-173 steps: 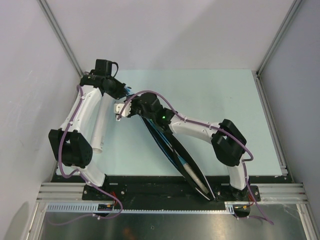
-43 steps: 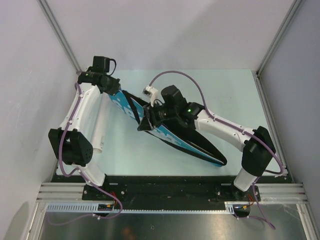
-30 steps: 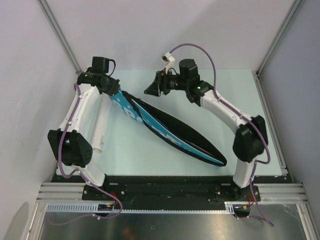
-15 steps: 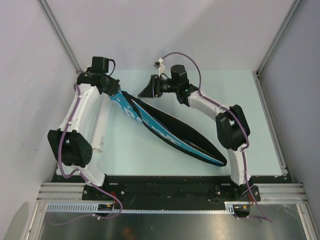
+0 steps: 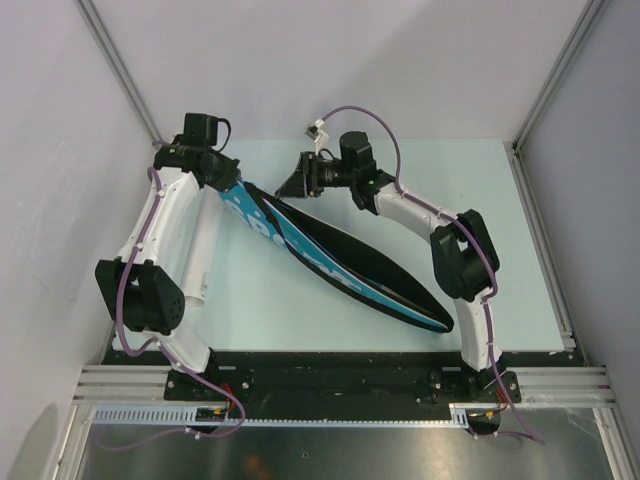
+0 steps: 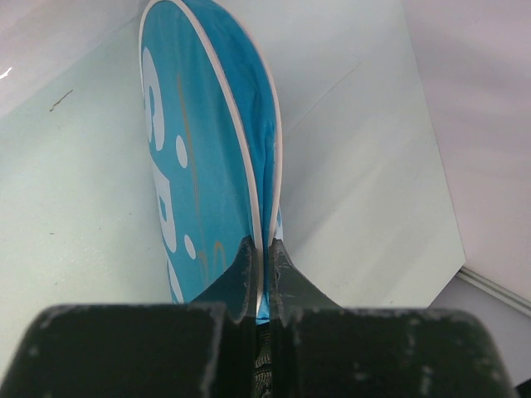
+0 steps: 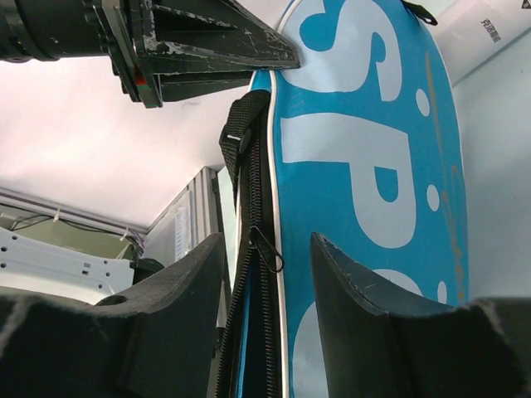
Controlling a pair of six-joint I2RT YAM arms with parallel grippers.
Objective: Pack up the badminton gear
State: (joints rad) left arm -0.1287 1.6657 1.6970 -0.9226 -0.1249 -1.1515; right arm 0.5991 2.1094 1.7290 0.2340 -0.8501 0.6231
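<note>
Top external | racket bag (image 5: pixel 340 262) diag, far-left→near-right | L pincer (image 5: pixel 230 182) grips far end

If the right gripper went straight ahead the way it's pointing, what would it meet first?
Probably the blue bag's black zipper edge, which lies between the right gripper's open jaws. Beyond it, the left gripper pinches the bag's end. Depth is unclear.

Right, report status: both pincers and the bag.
Left pincer shut on end of blue bag. Right pincer open, straddling the zipper pull. White tube beside left arm, not blocking.
</note>
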